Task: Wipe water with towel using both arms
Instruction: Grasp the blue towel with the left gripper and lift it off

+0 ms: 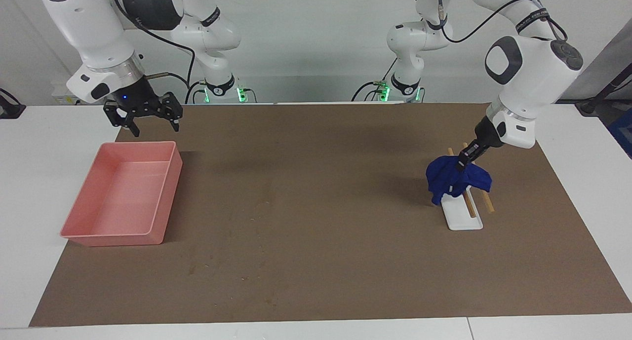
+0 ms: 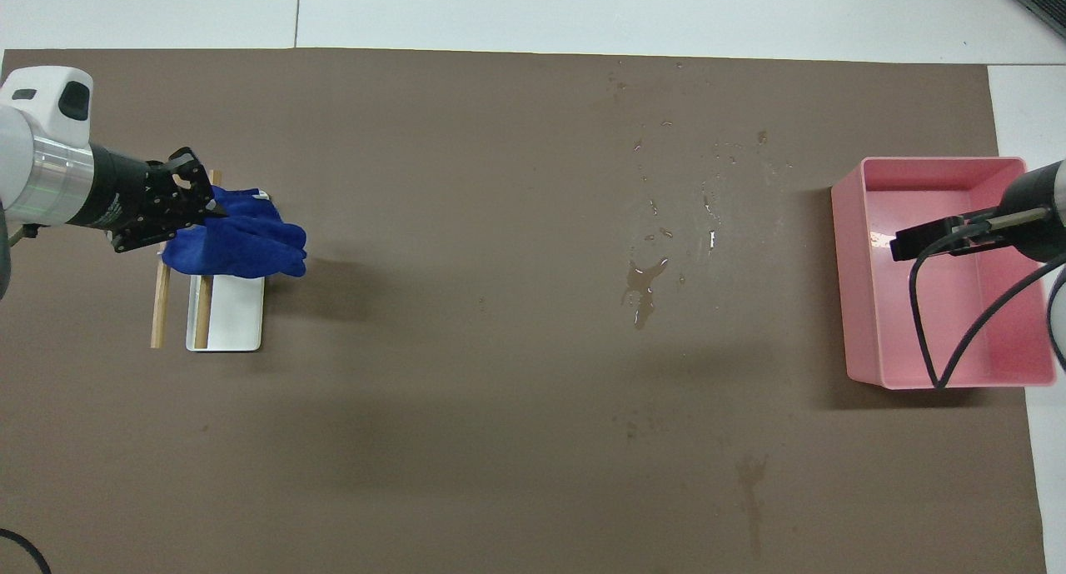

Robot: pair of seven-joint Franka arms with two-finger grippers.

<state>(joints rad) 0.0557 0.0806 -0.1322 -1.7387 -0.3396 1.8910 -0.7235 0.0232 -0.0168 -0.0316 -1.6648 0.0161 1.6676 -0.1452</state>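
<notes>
I am gripping the towel in the left pincer, lifting it off its rack for carrying to the spill. The right pincer is waiting open above the tray.

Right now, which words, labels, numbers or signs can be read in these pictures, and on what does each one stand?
No text can be read.
Black bands on the left arm and right arm: white lettering, too small to read.
Towel, pink tray, white dish, brown mat: no text.
</notes>
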